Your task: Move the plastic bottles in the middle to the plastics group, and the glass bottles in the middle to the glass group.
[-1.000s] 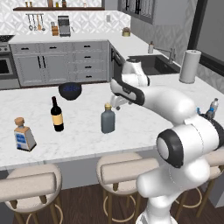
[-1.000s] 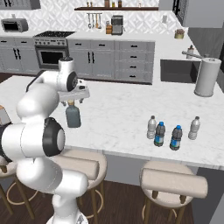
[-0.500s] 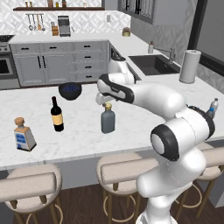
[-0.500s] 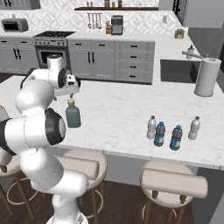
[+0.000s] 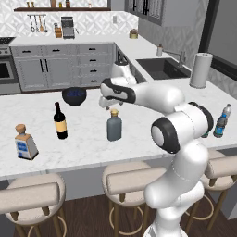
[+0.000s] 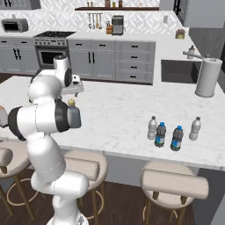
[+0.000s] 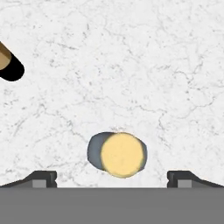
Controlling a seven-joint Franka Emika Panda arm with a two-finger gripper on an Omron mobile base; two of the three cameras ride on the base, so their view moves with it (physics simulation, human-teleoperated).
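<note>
Gripper (image 7: 112, 177) hangs jaws wide above the squat glass bottle (image 5: 114, 127) (tan stopper centred between them), presumably lined up to grab it for the wine bottle (image 5: 59, 122) group.

grey-blue glass bottle (image 5: 114, 127) upright, wine bottle (image 5: 59, 121) leftward

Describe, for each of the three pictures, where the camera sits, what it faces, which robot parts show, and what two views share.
Left base view: behind the arm's left, looking forward and down at the counter; the white arm rises lower right, over the grey bottle.
Right base view: behind the arm's right, facing the same counter; the arm rises lower left, four small water bottles stand right.
Hand view: looking straight down between the open pincer tips onto the grey bottle's tan stopper.
Shared: the grey bottle appears in all three.
</note>
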